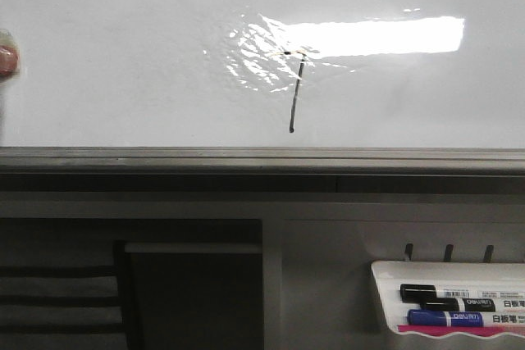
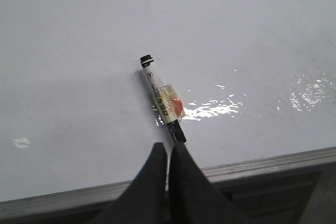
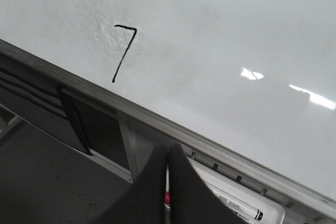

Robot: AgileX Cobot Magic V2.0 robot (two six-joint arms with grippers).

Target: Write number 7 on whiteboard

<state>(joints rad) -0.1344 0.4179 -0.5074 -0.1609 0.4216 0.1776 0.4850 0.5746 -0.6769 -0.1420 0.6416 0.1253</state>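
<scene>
The whiteboard (image 1: 123, 55) fills the upper front view, with a bright rectangular reflection. A thin black number 7 (image 1: 295, 92) is drawn on it just under that reflection. It also shows in the right wrist view (image 3: 124, 51). A marker (image 2: 163, 98) with a taped label and a red spot lies on the board (image 2: 79, 77). My left gripper (image 2: 168, 148) is shut, with the marker's near end just beyond its right fingertip and not between the jaws. My right gripper (image 3: 169, 150) is shut and empty, below the board's rail. Neither gripper shows in the front view.
A grey metal rail (image 1: 262, 157) runs along the board's lower edge. A white marker tray (image 1: 385, 284) hangs below it at the right, holding a black marker (image 1: 443, 294) and a blue marker (image 1: 447, 317). A blurred red thing (image 1: 6, 59) sits at the left edge.
</scene>
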